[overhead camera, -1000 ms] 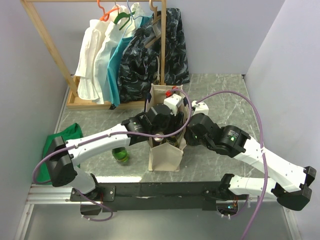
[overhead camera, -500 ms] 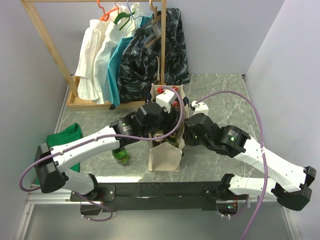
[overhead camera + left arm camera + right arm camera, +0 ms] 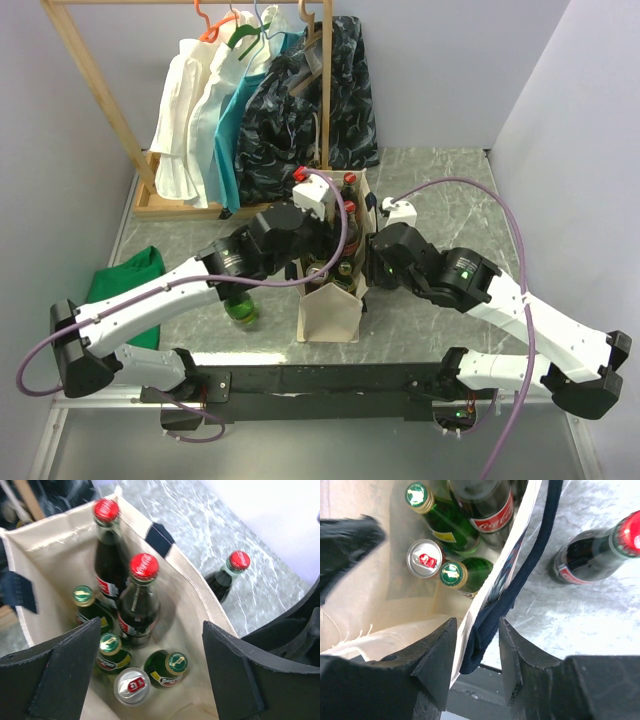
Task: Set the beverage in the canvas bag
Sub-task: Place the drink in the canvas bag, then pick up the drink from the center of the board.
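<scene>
Right claw (image 3: pixel 477 652) is open around bag (image 3: pixel 330 312) rim, not gripping it. Left claw (image 3: pixel 150 675) wide open, empty, over bottles (image 3: pixel 137 600) inside. Cola bottle (image 3: pixel 227 576) stands on desk (image 3: pixel 210 520) just beside bag.

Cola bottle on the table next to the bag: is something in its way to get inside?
Yes. The canvas bag's side wall stands between the cola bottle and the inside, and the right gripper is open astride that wall. The left gripper hangs open over the bag's mouth.
</scene>
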Tool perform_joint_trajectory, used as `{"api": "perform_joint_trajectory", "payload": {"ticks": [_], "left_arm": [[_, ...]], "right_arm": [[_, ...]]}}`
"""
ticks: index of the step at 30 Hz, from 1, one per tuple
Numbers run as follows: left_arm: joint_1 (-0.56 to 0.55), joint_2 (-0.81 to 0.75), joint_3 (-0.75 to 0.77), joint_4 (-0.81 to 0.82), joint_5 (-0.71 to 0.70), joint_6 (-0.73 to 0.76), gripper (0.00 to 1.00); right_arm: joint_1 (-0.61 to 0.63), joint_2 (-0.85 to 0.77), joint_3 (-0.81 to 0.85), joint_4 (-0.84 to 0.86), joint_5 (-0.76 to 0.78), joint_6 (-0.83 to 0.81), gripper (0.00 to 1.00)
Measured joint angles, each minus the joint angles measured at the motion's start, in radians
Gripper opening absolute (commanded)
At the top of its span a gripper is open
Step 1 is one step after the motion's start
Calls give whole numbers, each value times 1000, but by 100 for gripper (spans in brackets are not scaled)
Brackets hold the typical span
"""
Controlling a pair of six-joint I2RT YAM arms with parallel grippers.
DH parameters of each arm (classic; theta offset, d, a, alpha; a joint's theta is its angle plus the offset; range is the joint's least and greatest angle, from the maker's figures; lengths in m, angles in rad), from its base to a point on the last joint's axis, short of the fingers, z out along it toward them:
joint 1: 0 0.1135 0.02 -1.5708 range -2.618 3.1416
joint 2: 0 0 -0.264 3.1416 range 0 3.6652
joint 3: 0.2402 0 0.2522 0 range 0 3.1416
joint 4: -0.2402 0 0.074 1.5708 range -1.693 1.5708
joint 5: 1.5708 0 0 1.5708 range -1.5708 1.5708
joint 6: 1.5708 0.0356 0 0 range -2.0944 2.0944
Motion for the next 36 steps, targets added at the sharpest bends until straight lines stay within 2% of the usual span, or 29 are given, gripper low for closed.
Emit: {"api": "perform_joint_trajectory", "payload": {"ticks": [6,7,23,31,36], "left_arm": [[0,-31,0,-1,-48,22,99],[0,-35,0,0,-54,26,97],[0,-92,-4,-11,-167,69,96],[0,-111,-4,-27,-211,69,96],[0,-118,-4,-34,-227,68,96]], "right_arm": [[0,0,30,0,33,-1,52],[0,0,31,1,39,-2,53],[-13,-34,50,-5,169,-20,64],[-131,-49,63,-12,174,-43,65],[-259,-47,68,-12,122,-62,66]]}}
